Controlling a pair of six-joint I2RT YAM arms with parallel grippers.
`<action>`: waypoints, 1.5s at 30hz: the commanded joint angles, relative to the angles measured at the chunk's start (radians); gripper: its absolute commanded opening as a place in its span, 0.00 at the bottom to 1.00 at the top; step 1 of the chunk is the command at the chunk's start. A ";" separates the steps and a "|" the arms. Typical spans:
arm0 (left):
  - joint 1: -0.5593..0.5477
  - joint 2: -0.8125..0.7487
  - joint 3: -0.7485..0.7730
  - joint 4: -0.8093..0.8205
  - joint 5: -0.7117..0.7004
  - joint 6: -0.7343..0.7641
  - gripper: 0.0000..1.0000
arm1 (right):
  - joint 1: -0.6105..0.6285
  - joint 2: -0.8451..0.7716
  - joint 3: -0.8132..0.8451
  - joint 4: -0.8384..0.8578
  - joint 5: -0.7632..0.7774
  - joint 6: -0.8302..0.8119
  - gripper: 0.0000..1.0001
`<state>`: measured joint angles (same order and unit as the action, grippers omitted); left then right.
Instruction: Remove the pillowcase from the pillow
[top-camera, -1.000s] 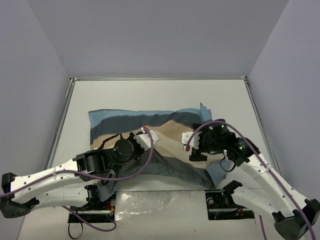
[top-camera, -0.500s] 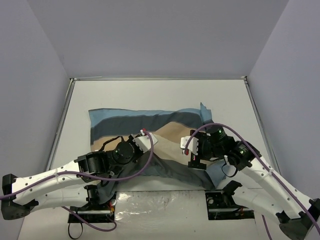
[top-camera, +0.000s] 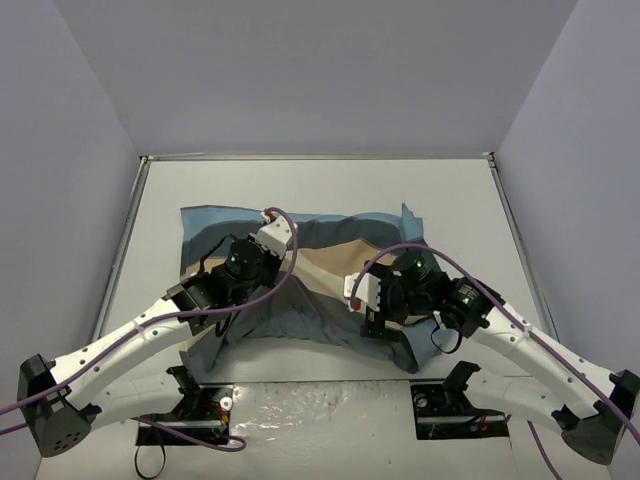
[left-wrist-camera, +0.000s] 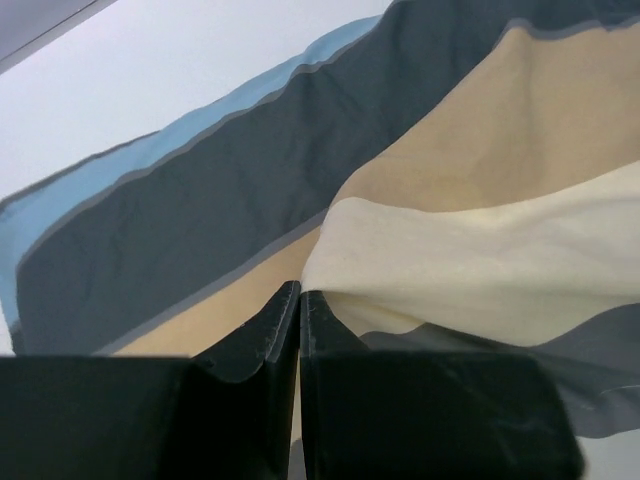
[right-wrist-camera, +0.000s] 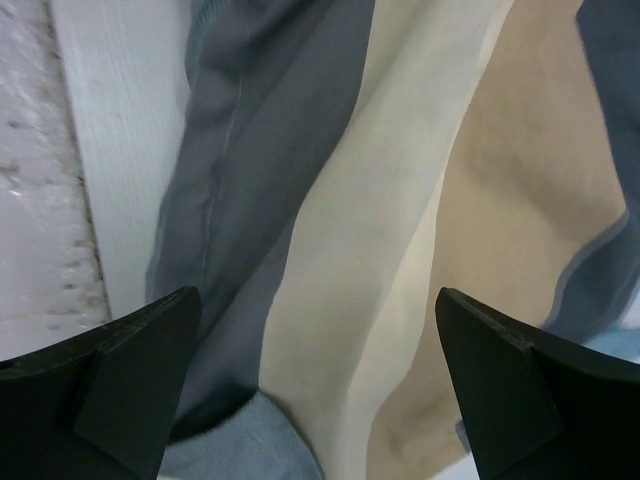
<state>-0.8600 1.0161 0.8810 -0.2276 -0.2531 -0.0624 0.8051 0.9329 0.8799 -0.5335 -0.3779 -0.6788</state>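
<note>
Dragged a pillowcase (left-wrist-camera: 480, 250) fold farther away with left end effector (left-wrist-camera: 300, 295) clamped on it; keeps right end effector (right-wrist-camera: 315, 295) spread apart, stripes running lengthwise directly beneath.

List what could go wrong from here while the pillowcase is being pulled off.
1. The left hand is shut on only a small fold of the pillowcase at its tips; a harder pull might let the cloth slip out.
2. The right hand hangs open over the stripes, holding nothing, so the whole bundle may drag along rather than the case sliding off.
3. No pillow surface shows, so the pinch may include it too.
</note>
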 joint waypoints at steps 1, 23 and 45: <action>0.032 0.013 0.085 0.126 0.089 -0.060 0.02 | 0.060 0.013 -0.085 0.052 0.270 -0.016 1.00; 0.044 -0.120 0.003 0.056 0.113 -0.106 0.02 | 0.183 0.288 -0.237 0.323 0.517 0.036 0.09; -0.025 -0.353 -0.203 0.079 0.581 0.191 0.95 | -0.020 -0.111 0.126 0.112 0.174 -0.068 0.00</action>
<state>-0.8585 0.6842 0.6792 -0.2035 0.2070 0.0254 0.7975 0.8482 0.9218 -0.4713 -0.1669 -0.7341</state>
